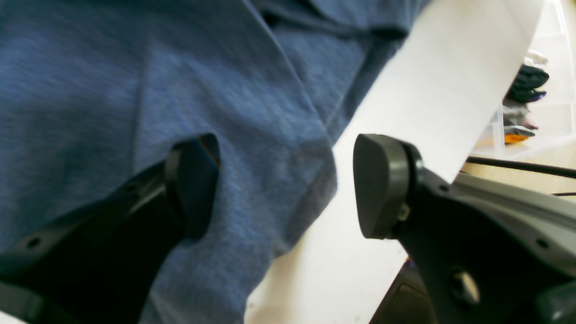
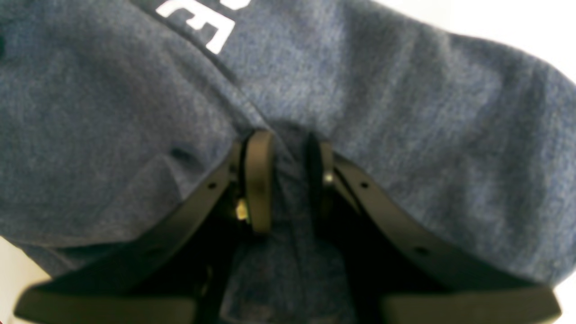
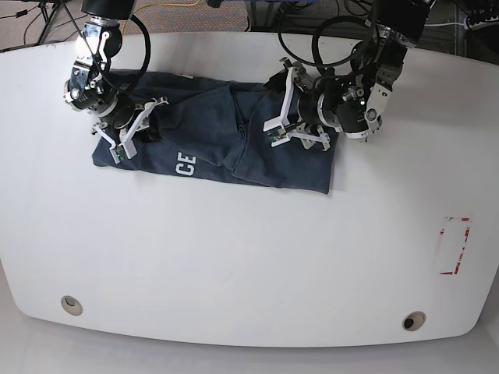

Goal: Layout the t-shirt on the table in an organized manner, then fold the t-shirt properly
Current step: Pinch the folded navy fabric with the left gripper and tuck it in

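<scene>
Two robot grippers sit on a blue t-shirt on a white table.

In the right wrist view, the right gripper (image 2: 288,180) pinches a ridge of the t-shirt (image 2: 112,112) between its two pads. In the left wrist view, the left gripper (image 1: 288,184) is spread wide; one pad rests on the cloth, and the other is over the bare table (image 1: 427,99). In the base view, the t-shirt lies bunched in the upper middle of the frame, with white letters (image 3: 185,166) showing near its lower edge.
</scene>
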Motion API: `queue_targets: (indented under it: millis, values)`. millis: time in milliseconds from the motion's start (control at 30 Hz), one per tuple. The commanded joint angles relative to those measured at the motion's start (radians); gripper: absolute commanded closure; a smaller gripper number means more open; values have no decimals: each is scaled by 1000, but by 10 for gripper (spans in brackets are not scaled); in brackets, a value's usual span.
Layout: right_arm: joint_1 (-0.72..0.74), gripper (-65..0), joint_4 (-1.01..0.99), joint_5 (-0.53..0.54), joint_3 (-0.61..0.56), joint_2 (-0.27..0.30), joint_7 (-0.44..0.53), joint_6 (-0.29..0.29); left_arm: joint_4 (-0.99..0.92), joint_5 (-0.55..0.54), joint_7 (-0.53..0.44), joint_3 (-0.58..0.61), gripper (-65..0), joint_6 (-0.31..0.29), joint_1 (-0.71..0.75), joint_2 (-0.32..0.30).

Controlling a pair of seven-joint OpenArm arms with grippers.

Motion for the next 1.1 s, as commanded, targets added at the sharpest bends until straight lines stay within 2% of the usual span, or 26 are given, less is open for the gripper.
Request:
queue_targets:
  millis: [0, 233, 400, 700, 933, 1067]
  values:
    - [2, -125, 7, -13, 0, 7, -20, 5, 4, -14, -24, -4, -365, 1, -19, 5]
    - [-1, -125, 7, -11, 0, 7, -20, 5, -80, -14, -24, -4, -171, -2, -27, 8]
    - [-1, -125, 7, -11, 0, 7, -20, 5, -71, -19, -25, -7, -78, -5, -22, 10]
    - [-1, -125, 9, -10, 0, 7, -20, 5, -6, -19, -25, -10, -49, -8, -21, 13]
    - [-1, -125, 9, -11, 1, 7, -20, 5, 24, -20, -25, -39, -13, -82, -21, 42]
    - [-1, -125, 9, -13, 3, 7, -20, 5, 24, -20, -25, -54, -13, -89, -19, 64]
